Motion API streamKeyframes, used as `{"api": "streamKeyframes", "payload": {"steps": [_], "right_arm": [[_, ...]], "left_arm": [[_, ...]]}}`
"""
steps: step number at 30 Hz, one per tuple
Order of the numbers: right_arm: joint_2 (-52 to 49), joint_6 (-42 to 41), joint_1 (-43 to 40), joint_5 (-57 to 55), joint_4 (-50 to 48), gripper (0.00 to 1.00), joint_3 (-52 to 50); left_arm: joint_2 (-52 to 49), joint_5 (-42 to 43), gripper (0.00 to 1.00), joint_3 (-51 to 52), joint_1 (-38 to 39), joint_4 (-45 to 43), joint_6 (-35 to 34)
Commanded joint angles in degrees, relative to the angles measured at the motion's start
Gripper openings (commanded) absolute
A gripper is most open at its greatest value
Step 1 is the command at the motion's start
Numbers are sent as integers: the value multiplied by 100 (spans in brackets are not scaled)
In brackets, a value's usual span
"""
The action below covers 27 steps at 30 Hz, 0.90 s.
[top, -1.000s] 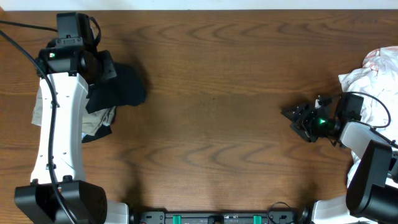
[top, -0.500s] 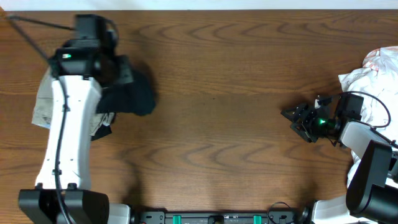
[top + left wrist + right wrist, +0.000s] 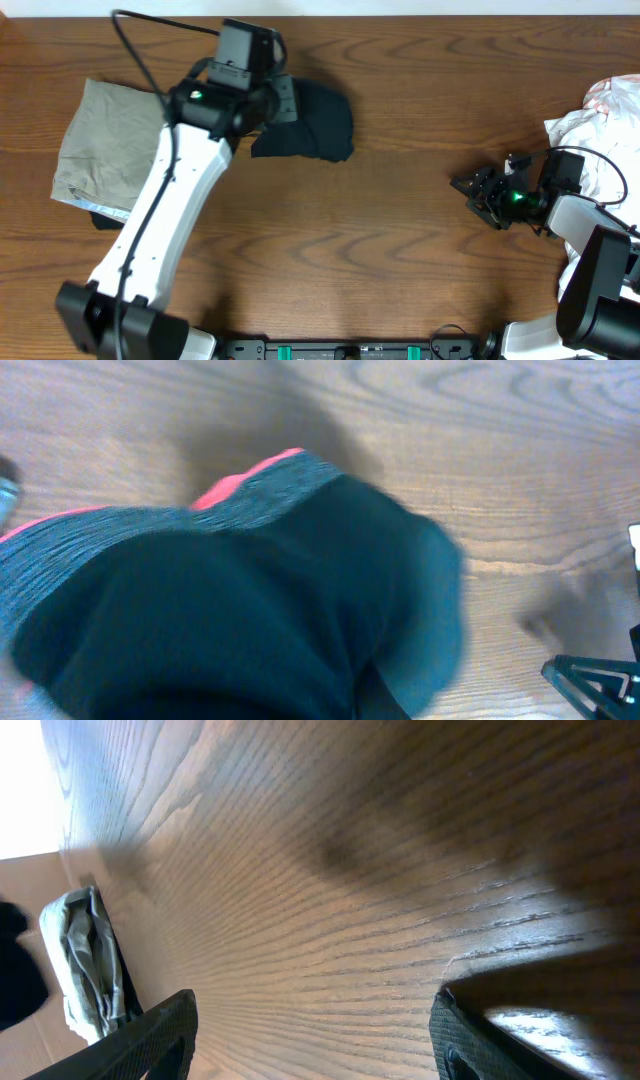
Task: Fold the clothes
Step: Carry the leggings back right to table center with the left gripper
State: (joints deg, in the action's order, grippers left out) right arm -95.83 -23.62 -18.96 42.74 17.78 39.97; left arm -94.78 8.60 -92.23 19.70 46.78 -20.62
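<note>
Progress early: tan cloth (image 3: 105,140) folded upper left, dark garment (image 3: 320,125) under left gripper (image 3: 285,100) (jaws hidden, can't tell), white pile (image 3: 585,125) right edge unfolded, right gripper (image 3: 480,190) wide, empty.

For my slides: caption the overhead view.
Left gripper holds a dark garment at the wooden table; right gripper open beside white clothes.

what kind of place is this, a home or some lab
Likely a robot lab bench for laundry folding, not a home: two robot arms at a wooden table, a folded khaki garment, a dark garment and a heap of white clothes.
</note>
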Motion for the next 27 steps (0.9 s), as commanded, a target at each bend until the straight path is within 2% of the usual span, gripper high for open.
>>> {"api": "streamKeyframes", "payload": {"steps": [1, 8, 12, 18, 27], "right_arm": [[-179, 142, -57, -514, 107, 74, -186], [-179, 144, -57, -516, 144, 74, -188], [-179, 142, -57, -516, 151, 74, -188], [-179, 142, -57, -516, 138, 74, -186], [-179, 142, -57, -479, 142, 74, -186]], "left_arm": [[-476, 201, 6, -61, 173, -201, -326], [-896, 1464, 6, -61, 490, -1255, -308], [-872, 1445, 6, -61, 588, -1521, -315], [-975, 874, 6, 4, 590, -857, -330], [-1187, 616, 6, 1010, 721, -754, -323]]}}
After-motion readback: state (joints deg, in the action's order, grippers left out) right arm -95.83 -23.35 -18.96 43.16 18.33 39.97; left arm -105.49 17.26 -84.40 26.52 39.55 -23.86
